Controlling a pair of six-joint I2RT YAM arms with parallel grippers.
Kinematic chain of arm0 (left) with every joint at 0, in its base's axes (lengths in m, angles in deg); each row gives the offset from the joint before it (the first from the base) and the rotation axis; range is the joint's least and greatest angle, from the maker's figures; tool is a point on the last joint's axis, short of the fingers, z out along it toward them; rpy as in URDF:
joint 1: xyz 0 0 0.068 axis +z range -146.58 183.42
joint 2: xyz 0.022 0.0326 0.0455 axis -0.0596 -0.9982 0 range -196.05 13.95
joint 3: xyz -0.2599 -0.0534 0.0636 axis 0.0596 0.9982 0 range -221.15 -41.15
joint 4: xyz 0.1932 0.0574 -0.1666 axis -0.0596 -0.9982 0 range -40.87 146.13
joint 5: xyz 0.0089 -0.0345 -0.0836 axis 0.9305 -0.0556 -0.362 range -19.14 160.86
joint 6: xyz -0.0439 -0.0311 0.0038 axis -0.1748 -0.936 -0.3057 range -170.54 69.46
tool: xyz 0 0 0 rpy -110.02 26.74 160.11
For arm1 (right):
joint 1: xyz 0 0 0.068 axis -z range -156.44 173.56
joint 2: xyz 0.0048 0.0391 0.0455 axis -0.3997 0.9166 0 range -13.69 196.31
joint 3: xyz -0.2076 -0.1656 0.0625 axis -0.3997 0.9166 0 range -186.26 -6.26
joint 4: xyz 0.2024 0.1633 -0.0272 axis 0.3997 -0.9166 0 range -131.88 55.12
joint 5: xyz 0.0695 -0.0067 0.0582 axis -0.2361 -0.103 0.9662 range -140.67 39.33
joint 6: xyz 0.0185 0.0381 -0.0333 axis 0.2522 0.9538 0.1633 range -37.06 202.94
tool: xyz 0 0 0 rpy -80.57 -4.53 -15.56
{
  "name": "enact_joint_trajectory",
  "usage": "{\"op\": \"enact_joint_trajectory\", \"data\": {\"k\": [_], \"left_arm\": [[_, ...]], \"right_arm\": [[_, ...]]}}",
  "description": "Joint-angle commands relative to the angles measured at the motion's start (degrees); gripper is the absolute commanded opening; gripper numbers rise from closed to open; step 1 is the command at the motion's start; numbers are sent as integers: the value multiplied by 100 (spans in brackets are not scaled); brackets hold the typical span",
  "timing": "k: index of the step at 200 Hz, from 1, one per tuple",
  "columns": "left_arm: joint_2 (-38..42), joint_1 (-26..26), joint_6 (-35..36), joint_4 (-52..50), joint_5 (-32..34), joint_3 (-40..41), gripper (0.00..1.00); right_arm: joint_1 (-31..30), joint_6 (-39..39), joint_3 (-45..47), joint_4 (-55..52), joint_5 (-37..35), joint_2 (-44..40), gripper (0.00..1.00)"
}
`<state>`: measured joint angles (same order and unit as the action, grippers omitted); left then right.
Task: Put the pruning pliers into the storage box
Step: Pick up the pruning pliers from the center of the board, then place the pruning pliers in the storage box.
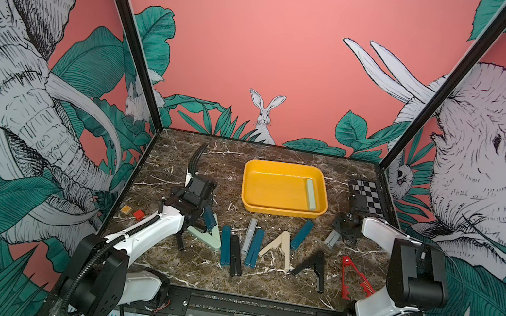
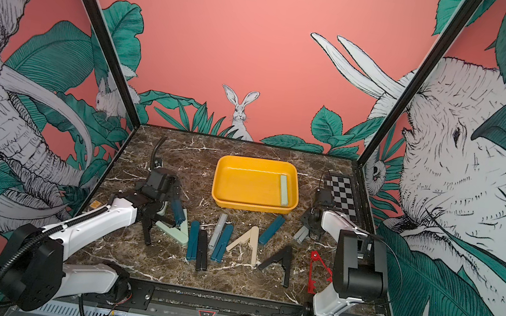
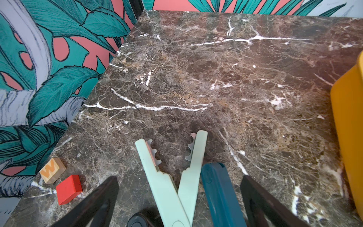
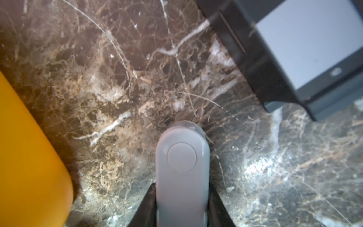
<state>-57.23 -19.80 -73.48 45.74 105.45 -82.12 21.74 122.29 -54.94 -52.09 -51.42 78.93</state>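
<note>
The yellow storage box [image 1: 281, 210] [image 2: 251, 205] stands at mid-table with one pale green folded pruning pliers [image 1: 310, 193] along its right wall. Several pruning pliers lie in a row in front of it: teal [image 1: 225, 245], black [image 1: 235, 255], beige [image 1: 278, 249], black [image 1: 313, 266], red [image 1: 352, 279]. My left gripper [image 1: 195, 230] [image 3: 180, 196] is open and straddles the V-shaped mint pliers [image 3: 170, 182] and a teal one [image 3: 220, 194]. My right gripper [image 1: 337, 234] [image 4: 182, 198] is shut on a folded grey pliers [image 4: 182, 157] [image 1: 332, 238], low over the table right of the box.
A chequered board [image 1: 366, 194] lies at the back right, just behind the right arm. An orange block [image 1: 126, 209] [image 3: 52, 170] and a red block [image 1: 138, 214] [image 3: 68, 188] sit by the left wall. The box wall [image 4: 29, 157] is close on one side of the right gripper.
</note>
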Motion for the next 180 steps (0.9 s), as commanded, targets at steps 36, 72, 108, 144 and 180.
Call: {"op": "enact_joint_trajectory", "data": {"k": [36, 72, 108, 144, 180], "left_arm": [[104, -26, -89, -165, 205, -7, 99], [106, -24, -93, -160, 255, -42, 99], [93, -24, -119, -196, 251, -69, 99], [172, -25, -163, -205, 234, -25, 99], [220, -24, -165, -260, 243, 2, 99]], "right_arm": [[19, -103, 115, 72, 130, -775, 6], [-117, -376, -396, -255, 104, -1473, 7], [-792, -614, -1256, -297, -18, -1291, 7], [-1675, -1087, -2398, -260, -105, -332, 7], [-2063, -1511, -3438, -381, 30, 949, 7]]}}
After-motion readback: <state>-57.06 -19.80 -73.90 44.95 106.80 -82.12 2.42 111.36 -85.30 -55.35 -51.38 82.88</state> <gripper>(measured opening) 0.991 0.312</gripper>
